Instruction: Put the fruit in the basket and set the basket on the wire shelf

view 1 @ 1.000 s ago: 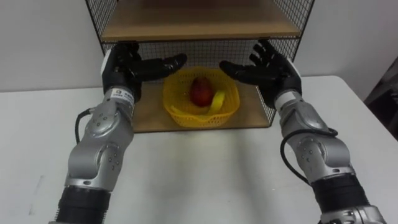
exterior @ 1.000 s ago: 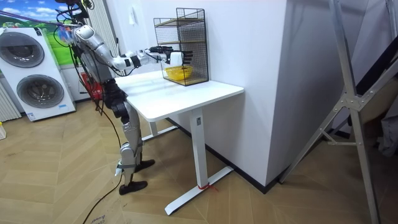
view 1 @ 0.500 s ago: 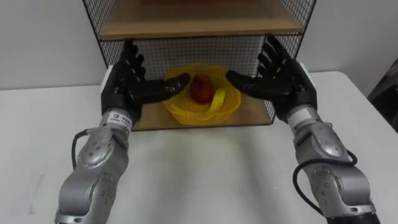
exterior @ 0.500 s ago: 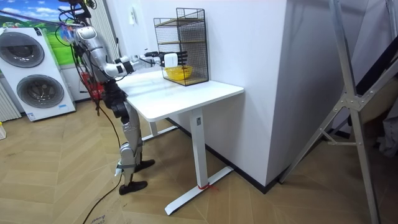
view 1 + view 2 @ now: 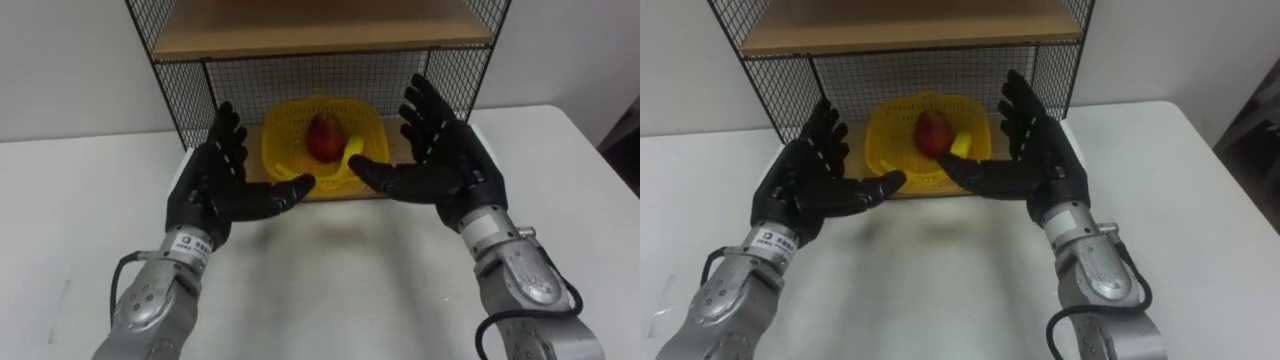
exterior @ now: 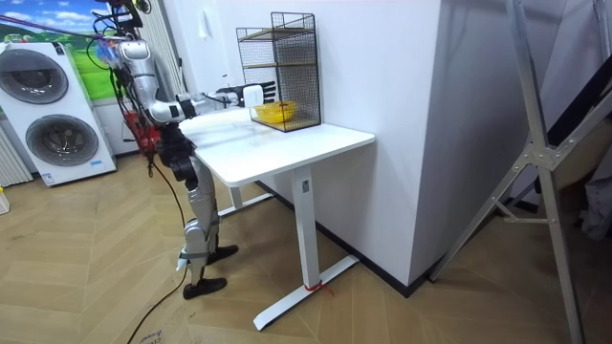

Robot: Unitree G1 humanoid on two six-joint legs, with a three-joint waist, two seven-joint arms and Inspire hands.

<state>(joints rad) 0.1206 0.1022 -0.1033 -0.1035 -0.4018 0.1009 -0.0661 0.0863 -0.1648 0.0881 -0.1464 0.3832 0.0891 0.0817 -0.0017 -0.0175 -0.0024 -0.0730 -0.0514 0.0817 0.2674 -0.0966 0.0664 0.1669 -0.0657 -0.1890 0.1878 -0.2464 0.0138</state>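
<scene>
On the bottom level of the wire shelf (image 5: pixel 250 80) we see the yellow basket (image 5: pixel 283 158). It holds a red fruit (image 5: pixel 323 138) with a banana (image 5: pixel 352 152) leaning against it. Just in front of the basket, above the white table (image 5: pixel 80 200), both hands hang palm to palm with fingers spread and straight, holding nothing. Our left hand (image 5: pixel 212 192) sits before the basket's left side, its thumb reaching toward the rim (whether it touches, we cannot tell). Our right hand (image 5: pixel 450 165) sits before the right side, its thumb crossing in front of the basket's near edge. A wooden board (image 5: pixel 310 25) forms the shelf's level above the basket. From the room view we find the robot standing upright at the table's end on the room view's left, arms stretched toward the shelf, with two washing machines (image 6: pixel 57 134) behind it.
</scene>
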